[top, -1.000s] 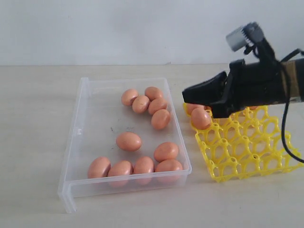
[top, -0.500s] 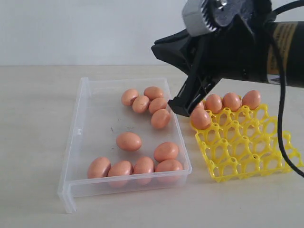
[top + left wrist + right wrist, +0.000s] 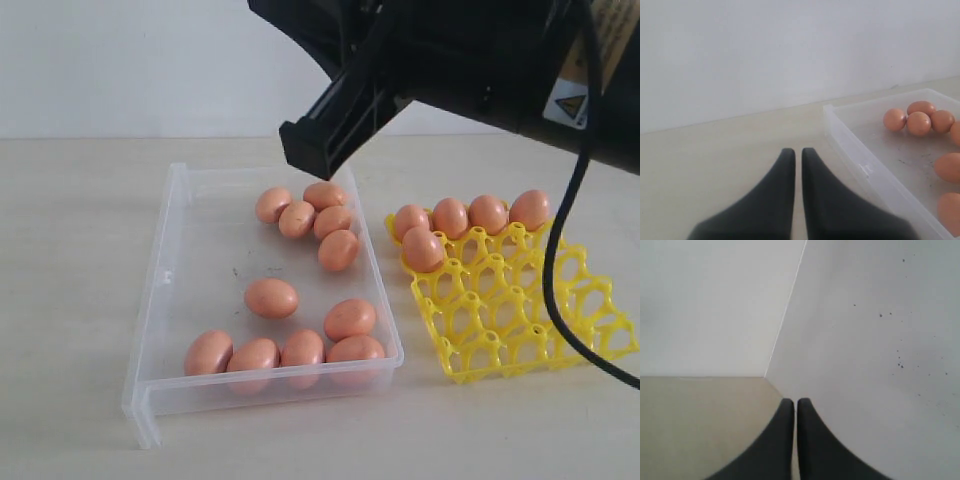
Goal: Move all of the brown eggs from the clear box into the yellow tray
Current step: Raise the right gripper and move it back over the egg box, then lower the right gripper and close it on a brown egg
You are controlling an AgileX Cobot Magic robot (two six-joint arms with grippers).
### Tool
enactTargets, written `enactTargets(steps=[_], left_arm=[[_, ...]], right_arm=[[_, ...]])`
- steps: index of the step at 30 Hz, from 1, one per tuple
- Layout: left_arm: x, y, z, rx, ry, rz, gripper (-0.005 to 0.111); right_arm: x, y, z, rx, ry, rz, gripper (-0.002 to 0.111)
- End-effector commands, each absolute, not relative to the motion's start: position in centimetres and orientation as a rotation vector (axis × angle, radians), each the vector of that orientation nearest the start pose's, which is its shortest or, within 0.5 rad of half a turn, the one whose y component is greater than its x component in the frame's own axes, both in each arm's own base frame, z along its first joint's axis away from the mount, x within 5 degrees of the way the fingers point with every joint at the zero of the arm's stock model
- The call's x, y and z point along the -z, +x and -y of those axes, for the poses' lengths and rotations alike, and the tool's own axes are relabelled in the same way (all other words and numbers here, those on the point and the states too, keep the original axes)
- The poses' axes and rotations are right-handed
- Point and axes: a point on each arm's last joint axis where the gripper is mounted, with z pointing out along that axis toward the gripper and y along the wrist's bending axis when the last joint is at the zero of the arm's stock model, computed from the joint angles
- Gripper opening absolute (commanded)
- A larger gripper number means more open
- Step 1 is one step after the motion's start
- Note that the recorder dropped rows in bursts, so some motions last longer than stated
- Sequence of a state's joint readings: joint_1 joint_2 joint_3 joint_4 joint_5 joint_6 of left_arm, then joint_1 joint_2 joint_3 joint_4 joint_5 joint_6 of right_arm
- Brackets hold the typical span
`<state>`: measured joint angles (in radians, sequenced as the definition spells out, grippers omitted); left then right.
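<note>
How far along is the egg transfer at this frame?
Done: five brown eggs sit in the yellow tray. In hand: nothing; the left gripper and right gripper are shut and empty. Left: eleven eggs lie in the clear box.

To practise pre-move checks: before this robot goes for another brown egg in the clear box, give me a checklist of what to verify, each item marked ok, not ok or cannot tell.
1. Brown eggs left in the clear box: eleven, ok.
2. Free cups in the yellow tray: five filled, the rest empty, ok.
3. Right end effector empty: ok.
4. Right end effector open for a grasp: not ok, shut.
5. Left end effector outside the clear box: ok, shut and empty.
6. Brown eggs uncracked: cannot tell.
</note>
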<state>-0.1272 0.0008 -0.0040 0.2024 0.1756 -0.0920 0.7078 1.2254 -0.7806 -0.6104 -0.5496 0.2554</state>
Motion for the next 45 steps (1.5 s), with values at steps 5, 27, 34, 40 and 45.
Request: enactTargets(steps=[5,27,34,40,45], left_arm=[[-19.8,5.6,0.4,-0.003,0.166,-1.644,0.004],[-19.8,5.6,0.4,-0.003,0.166,-1.644,0.004],[-19.8,5.6,0.4,-0.003,0.166,-1.644,0.004],[-19.8,5.6,0.4,-0.003,0.166,-1.644,0.004],[-19.8,5.6,0.4,-0.003,0.166,-1.644,0.004]], right_arm=[[-34.5,19.5,-19.1,-0.156,-0.971,-1.095,0.000],[-28.0,27.8,-21.9,-0.400,-0.993,-2.432,0.033],[-24.3,31.3,-23.5,-0.188,-1.158,-2.615,0.052],[-22.0,32.6,-24.3,-0.134,-1.336,-2.632,0.052],[-20.8,33.9,-25.1,-0.109,-1.380,-2.617,0.053]])
